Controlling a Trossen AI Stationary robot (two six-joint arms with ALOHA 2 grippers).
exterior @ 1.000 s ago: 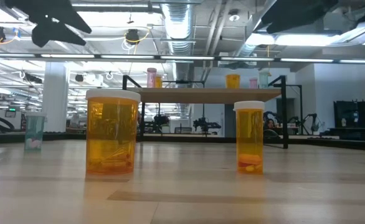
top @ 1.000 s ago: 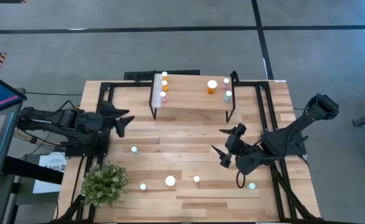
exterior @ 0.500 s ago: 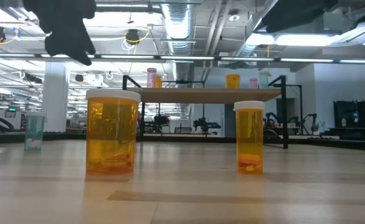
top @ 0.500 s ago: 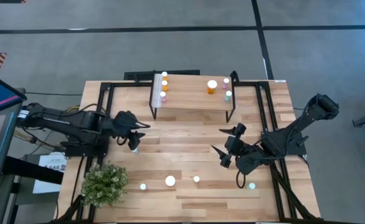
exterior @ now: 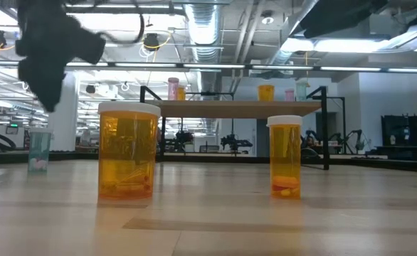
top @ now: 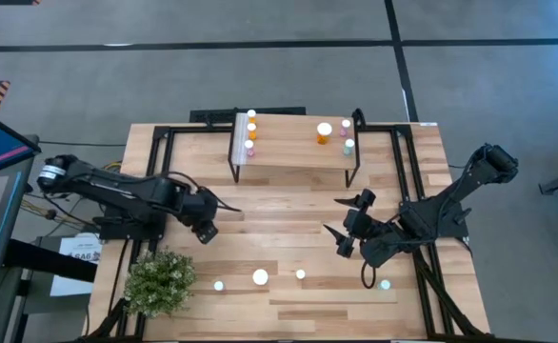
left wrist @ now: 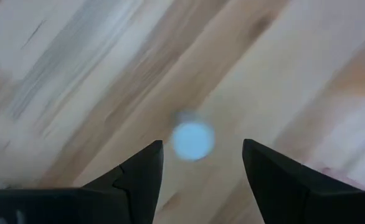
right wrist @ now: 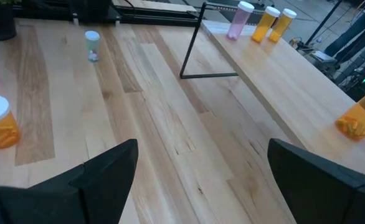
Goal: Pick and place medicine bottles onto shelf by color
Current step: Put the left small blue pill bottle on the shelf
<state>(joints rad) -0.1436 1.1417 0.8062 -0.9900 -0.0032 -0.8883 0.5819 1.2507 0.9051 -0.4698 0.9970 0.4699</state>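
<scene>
My left gripper [top: 206, 229] points down, open, above a pale green medicine bottle [exterior: 39, 151] that stands on the table's left half. In the left wrist view the bottle's white cap [left wrist: 192, 140] shows between the fingers, touching neither. My right gripper [top: 334, 217] hovers open over the table's right half, holding nothing. The shelf [top: 293, 145] stands at the far middle. Three bottles [top: 251, 131] stand at its left end and three [top: 336, 133] at its right end. A large orange bottle [exterior: 128, 151] and a small orange one [exterior: 285, 156] stand near the front edge.
A potted plant [top: 160, 281] sits at the near left corner. A pink bottle and another pale green one [top: 218, 285] [top: 385, 284] stand along the front. A black frame [top: 165, 143] runs along the table's edges. Bare wood lies between the shelf and the front bottles.
My left gripper has gone toward the table's right and near edges and come down. It has tipped from nearly level to pointing down, and now hangs over the pale green bottle. Its fingers stay as far apart as before. The right arm has kept still.
</scene>
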